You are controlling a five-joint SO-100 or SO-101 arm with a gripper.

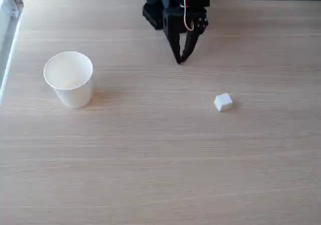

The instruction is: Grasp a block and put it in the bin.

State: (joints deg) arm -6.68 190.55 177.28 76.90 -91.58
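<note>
Bare wooden table (150,175) fills the near part of the fixed view, its grain running left to right, with nothing standing on this wide front stretch. Farther back, right of centre, sits the white block (223,102), alone on the wood and turned so that one corner faces the camera; as a cube it has no long axis to speak of. Open tabletop surrounds it on every side. Well to its left stands the white paper cup (68,79), upright, mouth open upward, near the table's left edge, which runs along a pale strip at the side of the picture. Behind both, close to the table's far edge, the black arm hangs with its gripper (179,60) pointing down at the wood, fingers drawn together so the tips meet in a narrow point, holding nothing. That tip is well apart from the block, up and to its left, and farther still from the cup. A white cable loops along the gripper body.
</note>
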